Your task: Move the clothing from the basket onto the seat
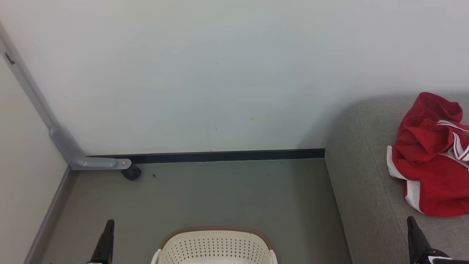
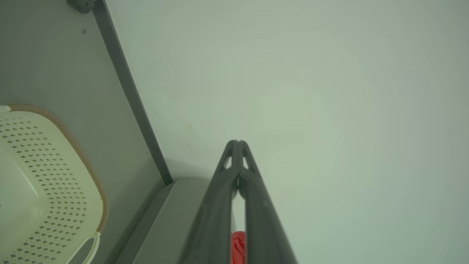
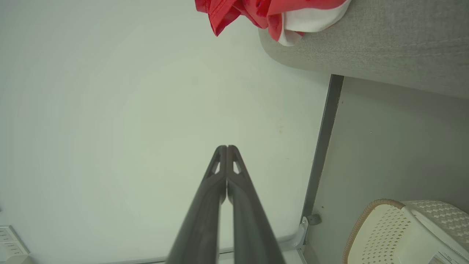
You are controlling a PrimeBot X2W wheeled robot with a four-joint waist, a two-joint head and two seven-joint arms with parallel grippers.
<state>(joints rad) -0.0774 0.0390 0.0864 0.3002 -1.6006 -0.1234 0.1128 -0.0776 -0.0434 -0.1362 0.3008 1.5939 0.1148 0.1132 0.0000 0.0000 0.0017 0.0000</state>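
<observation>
Grey floor [image 1: 220, 190] holds a cream perforated basket [image 1: 216, 247], cut off below, red white-striped clothing [image 1: 432, 154] sits cropped on the grey fabric seat [image 1: 359, 183], and left claw [image 2: 237, 141] and right claw [image 3: 226, 146] are pressed together.

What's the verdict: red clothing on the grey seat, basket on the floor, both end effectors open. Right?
Not quite: they are shut. The wrist views show the left end effector and the right end effector with fingertips pressed together. The rest holds: the clothing lies on the seat, the basket stands on the floor.
</observation>
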